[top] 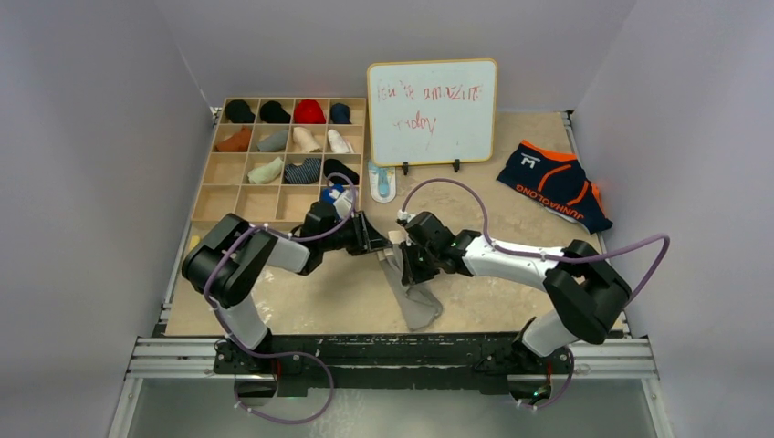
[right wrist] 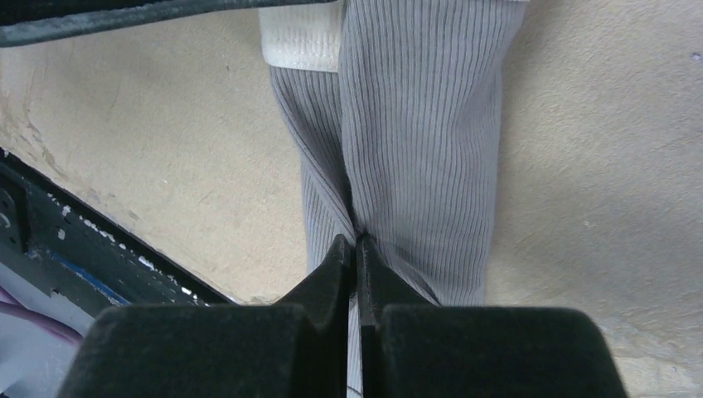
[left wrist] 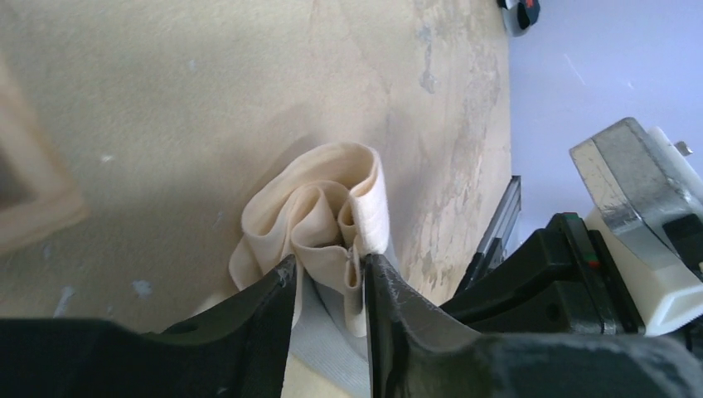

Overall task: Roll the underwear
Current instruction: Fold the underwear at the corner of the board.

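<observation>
We find the grey briefs (top: pixel 418 301) at the near middle of the table (top: pixel 497 306) — left gripper (left wrist: pixel 329 267) opening around the bunched cream waistband (left wrist: pixel 332 191), right gripper (right wrist: pixel 356 242) clamped on the ribbed cloth. The navy briefs (top: pixel 554 185) lie far right, well apart.

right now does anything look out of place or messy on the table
The grey underwear is gathered into a narrow strip instead of lying flat, with the left gripper opening around its bunched cream waistband and the right gripper pinching it lower down. The navy briefs lie rumpled, apart at the far right.
</observation>
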{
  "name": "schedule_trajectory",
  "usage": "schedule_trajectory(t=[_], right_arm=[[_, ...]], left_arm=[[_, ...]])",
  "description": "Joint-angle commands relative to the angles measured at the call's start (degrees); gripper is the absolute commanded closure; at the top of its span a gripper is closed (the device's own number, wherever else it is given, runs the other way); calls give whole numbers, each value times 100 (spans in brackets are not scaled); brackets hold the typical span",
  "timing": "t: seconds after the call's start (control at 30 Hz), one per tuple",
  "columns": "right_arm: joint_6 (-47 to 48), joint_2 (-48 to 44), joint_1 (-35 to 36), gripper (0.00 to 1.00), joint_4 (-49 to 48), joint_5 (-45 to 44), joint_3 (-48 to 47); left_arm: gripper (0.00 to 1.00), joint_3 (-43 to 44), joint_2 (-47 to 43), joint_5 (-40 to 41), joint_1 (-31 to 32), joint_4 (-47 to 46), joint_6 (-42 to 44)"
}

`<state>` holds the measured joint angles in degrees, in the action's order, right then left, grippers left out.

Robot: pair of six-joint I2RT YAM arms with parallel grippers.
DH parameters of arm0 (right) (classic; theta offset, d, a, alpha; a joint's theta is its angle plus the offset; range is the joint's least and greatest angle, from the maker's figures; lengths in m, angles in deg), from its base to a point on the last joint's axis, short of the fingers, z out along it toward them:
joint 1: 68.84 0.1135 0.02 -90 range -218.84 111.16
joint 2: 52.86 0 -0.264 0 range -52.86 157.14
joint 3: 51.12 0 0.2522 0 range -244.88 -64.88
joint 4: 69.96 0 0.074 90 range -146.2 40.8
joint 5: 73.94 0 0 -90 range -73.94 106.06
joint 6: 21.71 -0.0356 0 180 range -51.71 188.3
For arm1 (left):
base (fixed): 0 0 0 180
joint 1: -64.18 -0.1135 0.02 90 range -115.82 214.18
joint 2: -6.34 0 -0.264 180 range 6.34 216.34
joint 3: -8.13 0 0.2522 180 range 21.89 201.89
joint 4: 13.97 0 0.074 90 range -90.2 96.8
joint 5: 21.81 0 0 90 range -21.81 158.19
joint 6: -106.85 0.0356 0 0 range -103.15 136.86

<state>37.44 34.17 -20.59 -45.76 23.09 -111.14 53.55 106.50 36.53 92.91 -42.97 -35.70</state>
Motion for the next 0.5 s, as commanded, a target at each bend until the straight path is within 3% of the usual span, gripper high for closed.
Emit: schedule_trajectory(t=[0.0, 0.13, 0.47], right_arm=[[-70, 95, 124, 100, 24, 36, -205], [-111, 156, 161, 100, 11, -53, -200], [-141, 261, 253, 100, -104, -63, -210]], left_arm=[[62, -140, -456, 313, -61, 366, 312], [49, -90, -916, 491, -61, 929, 490], [39, 96, -1232, 518, -52, 1682, -98]])
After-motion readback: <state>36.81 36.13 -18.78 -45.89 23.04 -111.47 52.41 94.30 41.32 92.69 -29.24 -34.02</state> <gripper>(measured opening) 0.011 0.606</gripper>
